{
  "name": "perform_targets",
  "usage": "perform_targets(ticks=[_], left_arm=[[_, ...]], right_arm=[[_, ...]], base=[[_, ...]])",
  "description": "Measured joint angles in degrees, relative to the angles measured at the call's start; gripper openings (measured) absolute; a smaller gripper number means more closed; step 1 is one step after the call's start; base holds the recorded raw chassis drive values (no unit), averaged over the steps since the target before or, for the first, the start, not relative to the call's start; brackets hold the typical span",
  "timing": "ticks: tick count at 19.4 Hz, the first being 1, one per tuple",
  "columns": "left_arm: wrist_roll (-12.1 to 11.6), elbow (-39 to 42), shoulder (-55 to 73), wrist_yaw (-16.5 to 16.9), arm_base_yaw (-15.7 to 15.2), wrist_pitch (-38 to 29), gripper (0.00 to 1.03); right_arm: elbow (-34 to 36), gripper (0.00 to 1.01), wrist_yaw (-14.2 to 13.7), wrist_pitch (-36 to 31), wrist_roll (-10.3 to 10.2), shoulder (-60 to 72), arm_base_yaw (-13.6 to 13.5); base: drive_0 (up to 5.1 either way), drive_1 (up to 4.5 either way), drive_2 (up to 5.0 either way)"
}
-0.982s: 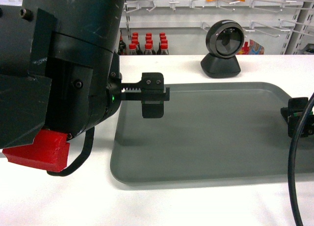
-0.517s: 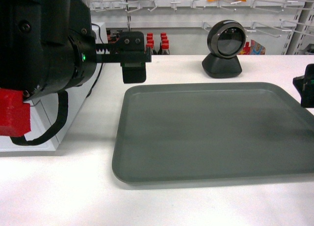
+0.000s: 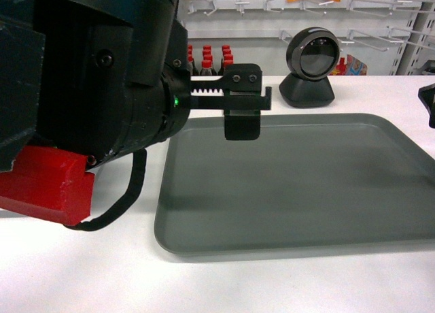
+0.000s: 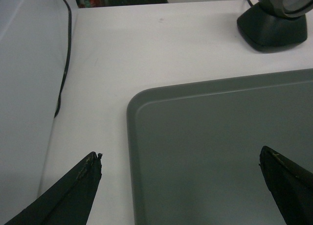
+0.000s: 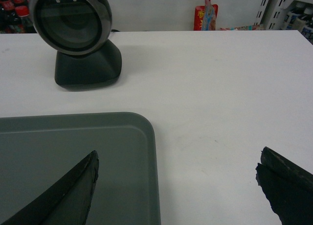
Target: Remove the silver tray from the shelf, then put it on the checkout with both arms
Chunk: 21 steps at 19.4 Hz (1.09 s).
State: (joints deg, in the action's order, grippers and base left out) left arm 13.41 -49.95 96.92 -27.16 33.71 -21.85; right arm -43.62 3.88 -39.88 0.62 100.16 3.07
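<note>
Silver tray flat on checkout table, long axis left-right. Your left gripper fingers wide, straddling its left rim; right gripper wide over right corner, probably clear. Nothing held.

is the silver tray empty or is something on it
Empty. The silver tray lies flat on the checkout, its grey surface bare in all views.
</note>
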Motion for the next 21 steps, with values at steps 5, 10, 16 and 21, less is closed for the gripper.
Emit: perform_targets(ticks=[5, 10, 16, 21], left_arm=[[-0.15, -1.16, -1.22, -0.70, 1.49, 0.24, 0.98], [-1.81, -0.55, -6.69, -2.12, 2.73, -5.11, 0.95], [-12.09, 26.29, -30.60, 2.54, -10.10, -21.03, 0.33], [-12.57, 38.01, -43.43, 11.96, -19.06, -19.63, 0.02]], right_arm=[[0.28, 0.98, -0.20, -2.38, -0.20, -0.02, 0.37], [11.65, 0.66, -1.40, -18.49, -0.83, -7.63, -0.24], [25.40, 0.04, -3.65, -11.04, -0.79, -31.95, -3.08], [33.99, 0.02, -3.87, -8.46, -0.63, -41.99, -3.06]], base=[[0.0, 0.00, 0.0], [0.0, 0.00, 0.0], [0.0, 0.00, 0.0], [0.0, 0.00, 0.0]])
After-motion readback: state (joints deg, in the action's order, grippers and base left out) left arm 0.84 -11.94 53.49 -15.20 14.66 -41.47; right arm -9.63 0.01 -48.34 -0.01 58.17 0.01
